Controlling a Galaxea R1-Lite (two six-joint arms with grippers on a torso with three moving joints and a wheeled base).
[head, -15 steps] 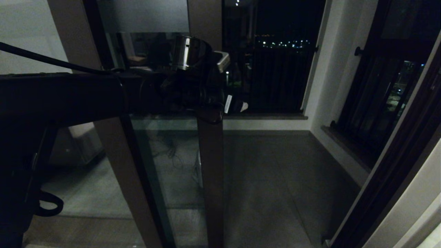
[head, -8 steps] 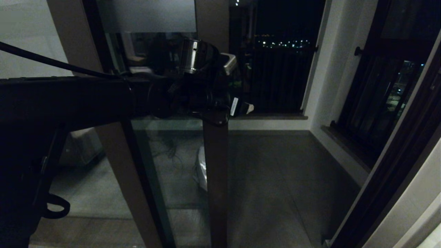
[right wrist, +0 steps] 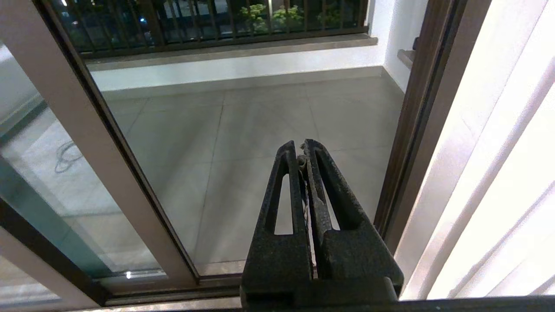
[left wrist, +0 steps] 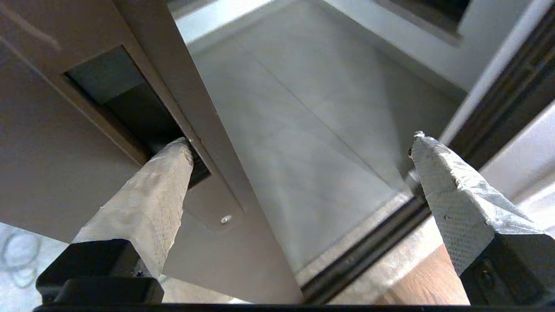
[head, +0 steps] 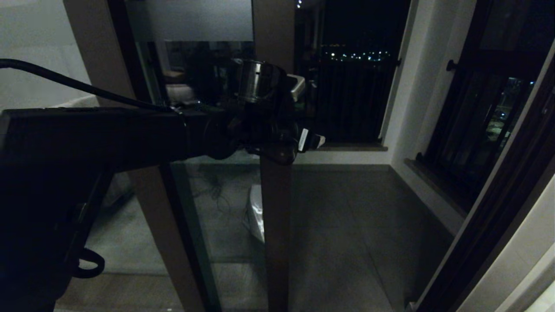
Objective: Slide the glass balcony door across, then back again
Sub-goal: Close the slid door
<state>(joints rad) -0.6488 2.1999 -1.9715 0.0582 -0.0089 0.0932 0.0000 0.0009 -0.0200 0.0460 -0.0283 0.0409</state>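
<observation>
Glass balcony door point(head: 217, 182) stands right against my left gripper point(left wrist: 299, 143), its edge stile running tall and vertical. My fingers are spread wide: one fingertip point(left wrist: 175, 160) hooked in the handle slot point(left wrist: 130, 108), the other hanging free on the open side, touching nothing. Left arm is plainly the nearer one. My right gripper point(right wrist: 302, 149) sits pressed together, holding nothing, low and well apart, aimed nearly level toward the balcony. Beyond the stile there's open room up to the far jamb point(head: 490, 208), so I judge the slide has clear travel that way.
</observation>
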